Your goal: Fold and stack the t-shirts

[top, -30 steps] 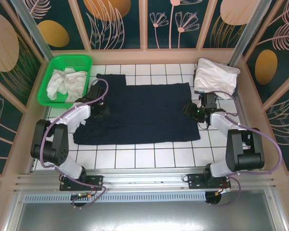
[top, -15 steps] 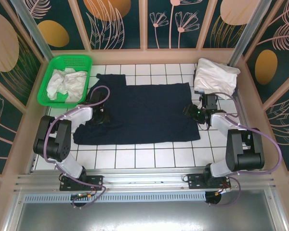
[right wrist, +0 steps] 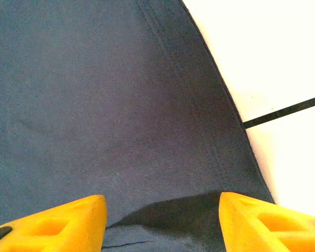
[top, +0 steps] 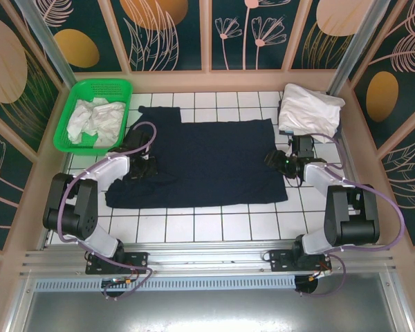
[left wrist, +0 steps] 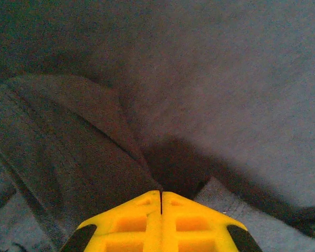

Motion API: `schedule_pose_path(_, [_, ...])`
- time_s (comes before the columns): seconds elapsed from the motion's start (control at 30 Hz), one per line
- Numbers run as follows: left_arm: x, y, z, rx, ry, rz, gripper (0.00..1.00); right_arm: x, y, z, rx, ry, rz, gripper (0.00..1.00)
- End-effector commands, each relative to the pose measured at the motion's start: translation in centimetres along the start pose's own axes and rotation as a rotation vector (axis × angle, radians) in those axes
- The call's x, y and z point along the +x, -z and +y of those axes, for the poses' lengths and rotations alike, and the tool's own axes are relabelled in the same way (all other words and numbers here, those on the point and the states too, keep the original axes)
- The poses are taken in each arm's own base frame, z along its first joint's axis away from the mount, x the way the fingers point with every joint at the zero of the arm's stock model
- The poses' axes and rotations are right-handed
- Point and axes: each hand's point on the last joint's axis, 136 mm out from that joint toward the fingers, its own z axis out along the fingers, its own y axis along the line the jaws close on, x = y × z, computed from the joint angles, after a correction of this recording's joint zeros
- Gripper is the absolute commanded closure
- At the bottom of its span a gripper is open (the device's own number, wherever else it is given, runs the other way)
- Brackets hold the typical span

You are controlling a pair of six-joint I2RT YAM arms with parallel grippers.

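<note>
Lying spread flat on the white tiled table, the navy t-shirt has the left gripper at its left edge. That gripper's jaws are clenched on a raised ridge of the cloth, which is bunched there. The right gripper sits at the shirt's right hem, jaws spread wide over the stitched edge. Beyond the shirt's far-left corner, crumpled white t-shirts lie in a green basket. Beyond its far-right corner rests a heaped pale t-shirt.

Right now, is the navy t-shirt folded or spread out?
Mostly spread: the navy t-shirt lies flat across the tiles, with only its left edge bunched at the left gripper.
</note>
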Motion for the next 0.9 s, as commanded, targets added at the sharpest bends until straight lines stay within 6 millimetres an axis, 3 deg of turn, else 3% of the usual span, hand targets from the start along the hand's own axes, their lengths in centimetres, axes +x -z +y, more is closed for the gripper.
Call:
schedule_pose_path(0.0, [-3.5, 2.0, -2.4, 0.074, -0.062, -0.096, 1.00, -0.4, 0.4, 0.3, -0.020, 0.027, -0.020, 0.41])
schedule_pose_path(0.2, [-6.2, 1.5, -3.3, 0.064, -0.135, -0.129, 1.00, -0.3, 0.3, 0.1, -0.020, 0.026, -0.015, 0.41])
schedule_pose_path(0.3, [-7.0, 0.2, -3.9, 0.072, -0.194, -0.106, 0.97, -0.2, 0.2, 0.0, -0.021, 0.026, -0.011, 0.41])
schedule_pose_path(0.4, [-7.4, -1.7, -4.4, 0.082, -0.231, -0.072, 0.82, -0.2, 0.1, 0.3, -0.035, 0.022, -0.006, 0.41])
schedule_pose_path(0.43, [-7.5, -2.2, -4.5, 0.083, -0.234, -0.057, 0.69, -0.2, 0.0, 0.4, -0.041, 0.019, -0.002, 0.41])
schedule_pose_path(0.5, [-8.1, -2.7, -4.8, 0.086, -0.218, -0.062, 0.56, 0.1, 0.0, 1.2, -0.068, 0.028, 0.005, 0.42])
schedule_pose_path(0.63, [-10.2, -1.2, -4.7, 0.062, -0.122, -0.157, 0.18, 0.7, 0.5, 6.0, -0.144, 0.182, -0.031, 0.47])
schedule_pose_path(0.7, [-10.9, 0.5, -3.9, 0.026, -0.065, -0.215, 0.07, 1.4, 0.6, 9.0, -0.192, 0.274, -0.041, 0.46])
schedule_pose_path(0.77, [-10.8, 2.4, -2.3, -0.036, 0.001, -0.269, 0.05, 2.9, 0.3, 12.2, -0.255, 0.364, -0.025, 0.46])
schedule_pose_path(0.87, [-8.1, 4.7, 0.6, -0.125, 0.095, -0.302, 0.03, 5.7, -1.2, 16.5, -0.299, 0.503, 0.018, 0.46])
